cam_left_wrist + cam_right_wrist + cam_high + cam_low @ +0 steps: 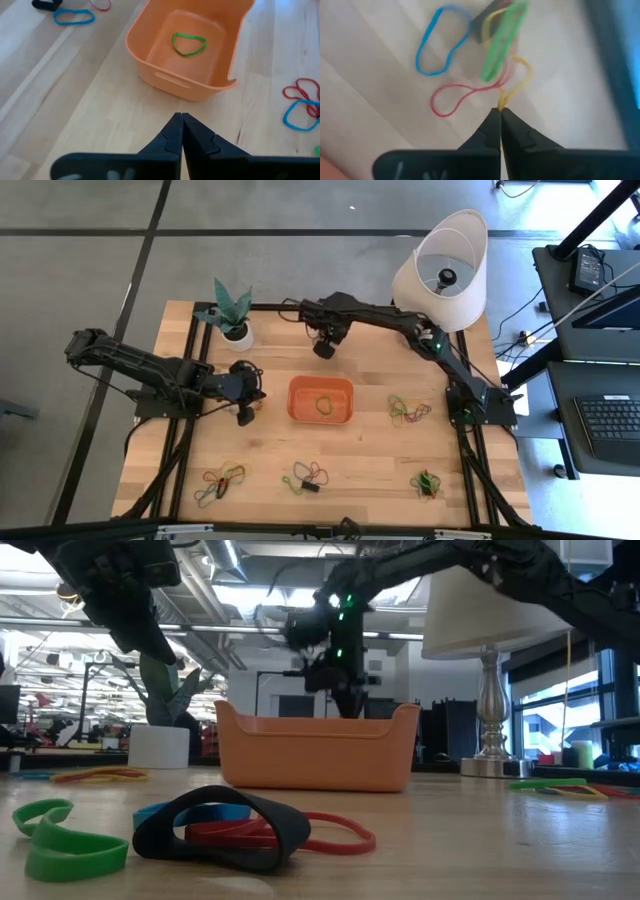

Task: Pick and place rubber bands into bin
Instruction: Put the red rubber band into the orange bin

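The step in hand looks like the carry to the drop. The right end effector (pixel 325 348) hangs above the desk (pixel 370 460) just beyond the far rim of the orange bin (pixel 296 401), on the potted plant's (pixel 232 312) side. In its wrist view its fingers are pressed together, with a strand of a yellow rubber band (pixel 516 82) running into the tips, so it appears to be pinching that band, though blur makes it hard to say whether other loops trail along with it. To do this well, the end effector should travel until its tips are over the middle of the bin's floor, not just over the rim. It should then come down low enough that the light loop cannot spring out or catch on the wall, and only then open. If a loop clings to a finger, a short pause before pulling away would help. The bin sits mid-desk with one green rubber band (pixel 189 43) already lying flat inside it. The left end effector (pixel 181 120) waits just short of the bin's near wall, closed tight and holding nothing. It is close enough that the right arm should keep its approach on the far side. Most of the work remains: clusters of rubber bands lie to the right of the bin (pixel 408 409) and along the front of the desk (pixel 222 480) (pixel 306 476) (pixel 427 482), with another just under the right end effector.
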